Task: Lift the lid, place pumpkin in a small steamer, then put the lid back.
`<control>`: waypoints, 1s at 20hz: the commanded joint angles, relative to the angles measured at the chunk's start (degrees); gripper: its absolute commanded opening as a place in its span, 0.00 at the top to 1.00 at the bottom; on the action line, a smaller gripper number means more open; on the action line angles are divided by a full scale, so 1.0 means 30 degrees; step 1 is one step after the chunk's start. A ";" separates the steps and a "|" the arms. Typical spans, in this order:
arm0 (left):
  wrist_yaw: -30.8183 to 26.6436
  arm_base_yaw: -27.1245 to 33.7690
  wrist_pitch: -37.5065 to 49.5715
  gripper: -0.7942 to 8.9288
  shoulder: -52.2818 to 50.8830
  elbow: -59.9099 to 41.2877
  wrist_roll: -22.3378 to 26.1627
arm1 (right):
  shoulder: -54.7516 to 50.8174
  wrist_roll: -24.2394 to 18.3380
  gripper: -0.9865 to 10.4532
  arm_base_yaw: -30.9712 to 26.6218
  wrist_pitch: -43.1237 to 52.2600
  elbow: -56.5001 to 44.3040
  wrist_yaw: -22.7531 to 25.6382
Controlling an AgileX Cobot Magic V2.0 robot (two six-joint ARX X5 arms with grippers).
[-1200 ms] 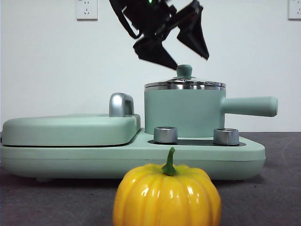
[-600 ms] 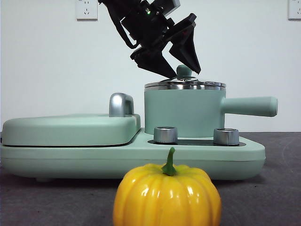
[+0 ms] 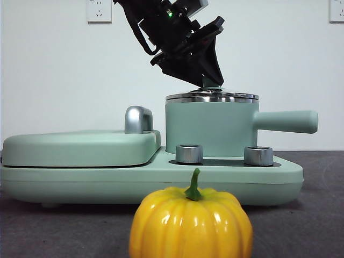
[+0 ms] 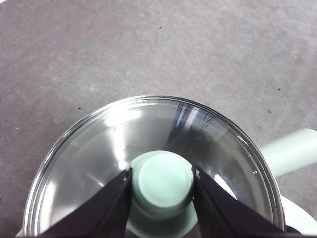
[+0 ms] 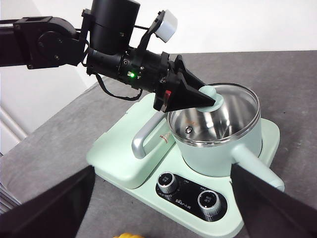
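Squarely on the small steamer (image 3: 210, 129) sits the lid (image 4: 148, 148), a round pane of clear glass ringed in shiny steel, with a smooth mint-green knob (image 4: 162, 182) at its centre. The left gripper (image 3: 210, 80) comes down on it at a slant from above, its two black wedge-shaped jaws pressed against opposite sides of the knob, pinching it. The steamer itself is a matte mint cylinder with a steel rim and a long straight side handle (image 3: 285, 121) pointing away from the arm. It stands on a pale green cooker base (image 3: 161, 180) with rounded edges, beside a flat hinged cover (image 3: 80, 146) that bears a curved chrome handle (image 3: 138, 119); two ribbed metal dials (image 3: 189, 153) sit at the base's front.

Nearer the front camera, apart from the cooker, the pumpkin (image 3: 191, 223) rests on the table (image 3: 64, 231): glossy yellow-orange, deeply ribbed, with a short curved green stem. The tabletop is dark grey and slightly mottled. Behind it rises a plain white wall with a socket plate (image 3: 99, 11).

The right gripper (image 5: 158, 208) hangs well back from the cooker, its jaws spread wide, holding nothing.
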 commanded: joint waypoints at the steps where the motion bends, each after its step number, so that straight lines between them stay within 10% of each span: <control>1: 0.0073 -0.0262 0.0357 0.73 0.0357 0.0466 0.0357 | 0.0066 0.0036 0.53 0.0022 0.0124 0.0313 0.0015; 20: 0.0073 -0.0627 0.0459 0.90 0.0328 0.0554 0.0969 | 0.0066 0.0036 0.53 0.0022 0.0124 0.0313 0.0058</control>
